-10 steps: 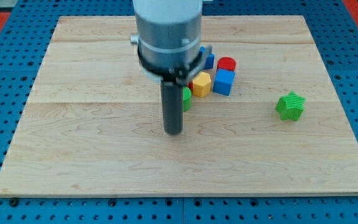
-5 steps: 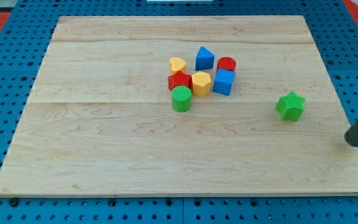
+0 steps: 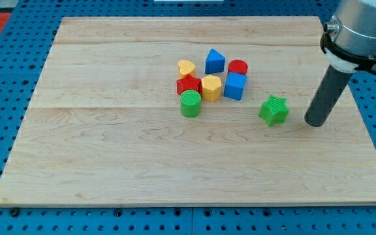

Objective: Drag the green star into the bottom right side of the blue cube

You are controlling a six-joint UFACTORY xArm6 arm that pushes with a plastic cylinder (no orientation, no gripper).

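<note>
My tip [image 3: 313, 123] sat on the wooden board [image 3: 109, 170], toward the view's right side. No claw on this rig, just a plain rod, so there was nothing to open, close or hold. The green star [image 3: 274, 109] lay just to the view's left of the tip, a hair higher. A thin strip of bare wood showed between them, so near but not touching.

The blue cube [image 3: 235, 85] was further out from the tip, up and to the view's left past the star, with clear board between star and cube. The cube formed the right end of a cluster:
- red cylinder [image 3: 238, 66] touching it above
- yellow hexagon [image 3: 211, 87] right beside it on the far side from the tip
- red block [image 3: 188, 85], shape unclear
- yellow heart [image 3: 187, 68]
- blue triangle-ish block [image 3: 215, 61]
- green cylinder [image 3: 190, 104] at the cluster's lower left

Step in hand, as I judged it: pushing phase. The tip was behind the star on the side away from the cube, and the star was short of its spot. Task partway, not done.

The next move probably called for closing the small gap and pushing the star toward the view's left and slightly up. It should stop at the cube's lower right corner. Risks: an off-centre push could spin the star aside, and overshoot could shove the cube into the cluster.
</note>
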